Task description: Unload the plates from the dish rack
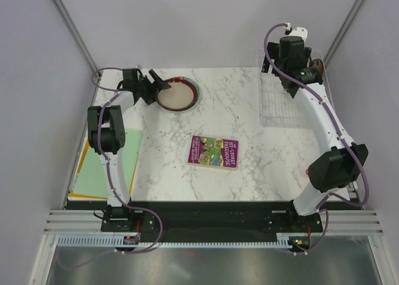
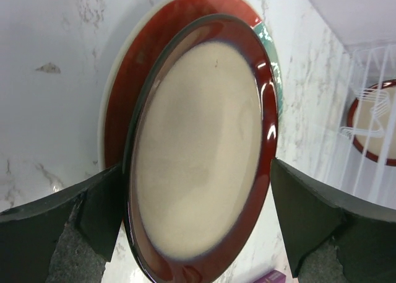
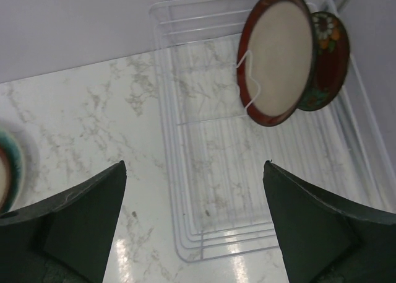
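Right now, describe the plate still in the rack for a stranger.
On the marble table, find the clear rack at the far right corner. At its far end one plate stands on edge beside a floral cup. Cream centre, dark red rim, the only upright plate; the other two lie stacked far left.

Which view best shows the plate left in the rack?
Right wrist: the plate stands on edge in the dish rack, whole face visible. Left wrist catches part; top external mostly hides it behind the right arm.
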Robot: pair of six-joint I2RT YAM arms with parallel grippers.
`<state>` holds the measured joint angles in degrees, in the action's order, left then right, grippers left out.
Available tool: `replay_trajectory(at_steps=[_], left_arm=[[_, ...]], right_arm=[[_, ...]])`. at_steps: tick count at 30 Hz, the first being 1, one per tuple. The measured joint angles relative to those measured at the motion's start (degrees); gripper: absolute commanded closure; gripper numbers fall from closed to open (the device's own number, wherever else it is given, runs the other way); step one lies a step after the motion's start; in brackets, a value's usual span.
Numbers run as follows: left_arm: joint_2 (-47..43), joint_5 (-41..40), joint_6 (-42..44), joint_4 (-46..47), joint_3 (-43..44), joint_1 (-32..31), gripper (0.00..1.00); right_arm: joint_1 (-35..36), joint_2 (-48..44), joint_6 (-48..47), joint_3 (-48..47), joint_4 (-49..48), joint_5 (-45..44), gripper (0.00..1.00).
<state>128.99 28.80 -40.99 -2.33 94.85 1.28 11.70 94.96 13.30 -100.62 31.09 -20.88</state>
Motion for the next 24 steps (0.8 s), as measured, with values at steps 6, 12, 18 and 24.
replay_trajectory(at_steps=[6,12,18,24], left_arm=[[-1.6,-7.4,5.4,-9.3,2.4,-2.4,0.0],[-1.5,-15.1,10.4,-18.0,7.0,-5.1,0.0],[-1.5,-22.9,14.2,-26.1,11.0,-6.4,0.0],[-1.5,-28.5,16.6,-29.6,11.4,-7.2,0.0]], right_arm=[[-0.4,5.1,-4.2,-3.7,2.8,-9.4,0.02],[-1.3,8.2,-7.0,-6.0,4.1,-14.4,0.02],[-3.8,12.2,-8.5,-9.5,4.1,-18.2,0.02],[-6.9,18.0,-9.0,-13.4,4.0,-19.3,0.02]])
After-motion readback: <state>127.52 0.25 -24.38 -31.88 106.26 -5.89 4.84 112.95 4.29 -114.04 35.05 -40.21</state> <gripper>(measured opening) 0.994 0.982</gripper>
